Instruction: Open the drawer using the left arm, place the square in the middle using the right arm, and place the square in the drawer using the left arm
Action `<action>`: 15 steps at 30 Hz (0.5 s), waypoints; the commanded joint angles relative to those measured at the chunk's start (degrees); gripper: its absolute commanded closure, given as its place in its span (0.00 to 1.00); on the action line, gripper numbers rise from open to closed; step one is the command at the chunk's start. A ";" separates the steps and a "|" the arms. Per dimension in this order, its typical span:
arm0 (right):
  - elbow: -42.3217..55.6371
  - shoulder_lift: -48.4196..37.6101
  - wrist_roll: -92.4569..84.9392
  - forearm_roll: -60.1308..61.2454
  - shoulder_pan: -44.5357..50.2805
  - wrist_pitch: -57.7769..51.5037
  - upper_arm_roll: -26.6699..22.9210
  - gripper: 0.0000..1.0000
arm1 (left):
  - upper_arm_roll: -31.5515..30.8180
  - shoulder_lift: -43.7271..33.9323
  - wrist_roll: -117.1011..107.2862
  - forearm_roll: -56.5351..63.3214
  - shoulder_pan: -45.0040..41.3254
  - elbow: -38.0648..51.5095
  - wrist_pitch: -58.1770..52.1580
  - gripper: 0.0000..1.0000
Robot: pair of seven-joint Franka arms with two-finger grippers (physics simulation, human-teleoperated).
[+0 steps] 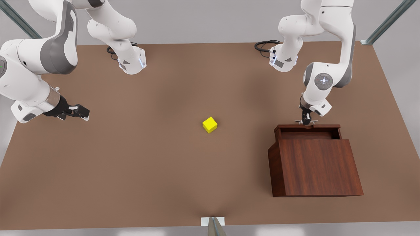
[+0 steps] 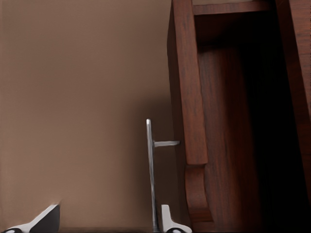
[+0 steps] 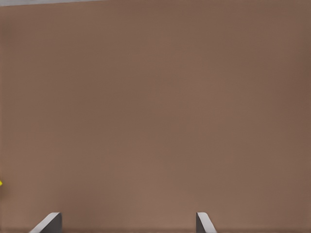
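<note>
The yellow square (image 1: 210,125) rests on the brown tabletop near the middle (image 1: 183,131); a sliver of the square (image 3: 1,183) shows at the edge of the right wrist view. The wooden box (image 1: 316,167) stands at the front view's right, its drawer (image 1: 308,131) slid partly out toward the arms. My left gripper (image 1: 306,118) hangs at the drawer's silver bar handle (image 2: 149,170). It is open (image 2: 108,221), with the bar between the fingers and close to one fingertip (image 2: 167,218). My right gripper (image 1: 82,113) waits open (image 3: 126,222) above the table at the front view's left.
Both arm bases (image 1: 131,62) (image 1: 283,60) stand at the table's far edge with black cables beside them. A small white bracket (image 1: 213,221) sits at the near edge. Bare brown tabletop (image 1: 137,157) spreads between the square and each gripper.
</note>
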 commanded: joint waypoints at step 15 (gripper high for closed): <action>0.03 -0.06 -0.43 0.00 0.01 -0.01 0.09 0.00 | -1.98 -2.61 28.09 -1.68 -4.04 6.36 -13.97 0.00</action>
